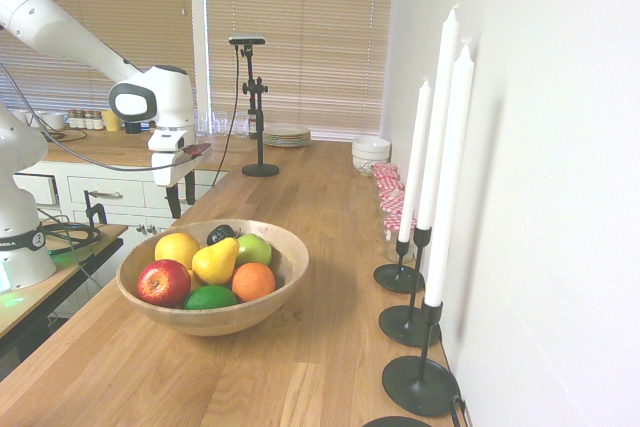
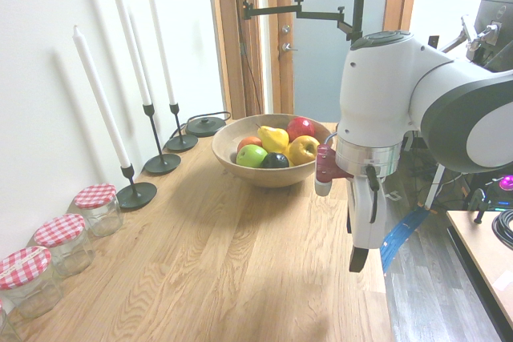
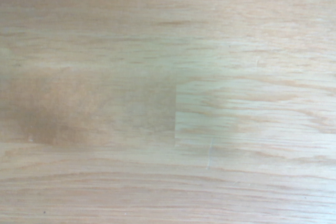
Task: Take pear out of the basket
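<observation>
The white two-finger gripper (image 1: 182,199) stands wide open, holding nothing. Beside it, the wide, round light-wood bowl (image 1: 228,320) contains the tapered yellow pear (image 1: 177,248). Blurred wrist view: apparently the wooden countertop (image 3: 173,98).

Bowl (image 1: 215,319) of smooth matt wood; countertop (image 2: 232,278) of grained wood; glossy red apple (image 1: 163,283)
</observation>
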Robot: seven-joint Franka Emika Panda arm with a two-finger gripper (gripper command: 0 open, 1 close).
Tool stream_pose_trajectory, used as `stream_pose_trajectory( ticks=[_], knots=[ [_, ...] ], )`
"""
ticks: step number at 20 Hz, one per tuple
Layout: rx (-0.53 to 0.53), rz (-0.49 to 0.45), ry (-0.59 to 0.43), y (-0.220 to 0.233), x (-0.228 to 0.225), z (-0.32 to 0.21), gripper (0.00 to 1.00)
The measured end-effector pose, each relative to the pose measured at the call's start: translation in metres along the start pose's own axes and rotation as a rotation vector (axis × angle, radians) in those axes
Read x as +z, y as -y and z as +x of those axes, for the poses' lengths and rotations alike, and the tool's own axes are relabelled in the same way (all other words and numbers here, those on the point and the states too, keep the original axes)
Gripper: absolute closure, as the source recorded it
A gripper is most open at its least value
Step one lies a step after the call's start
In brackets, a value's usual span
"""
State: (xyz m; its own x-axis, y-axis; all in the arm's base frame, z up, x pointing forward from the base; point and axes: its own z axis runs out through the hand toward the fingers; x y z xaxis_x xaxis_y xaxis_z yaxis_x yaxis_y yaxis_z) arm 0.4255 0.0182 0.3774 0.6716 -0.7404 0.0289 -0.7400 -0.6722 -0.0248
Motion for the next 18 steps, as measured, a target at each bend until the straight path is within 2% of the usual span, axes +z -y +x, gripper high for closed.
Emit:
stream_pose_trajectory(
  ticks=[4, 10, 18],
  knots=[
    [0.000, 0.002, -0.008, 0.001, -0.003, 0.003, 0.00],
    [0.054, 0.019, -0.040, -0.010, -0.037, 0.037, 0.00],
    [0.129, 0.036, -0.060, -0.067, -0.076, 0.092, 0.00]
  ],
)
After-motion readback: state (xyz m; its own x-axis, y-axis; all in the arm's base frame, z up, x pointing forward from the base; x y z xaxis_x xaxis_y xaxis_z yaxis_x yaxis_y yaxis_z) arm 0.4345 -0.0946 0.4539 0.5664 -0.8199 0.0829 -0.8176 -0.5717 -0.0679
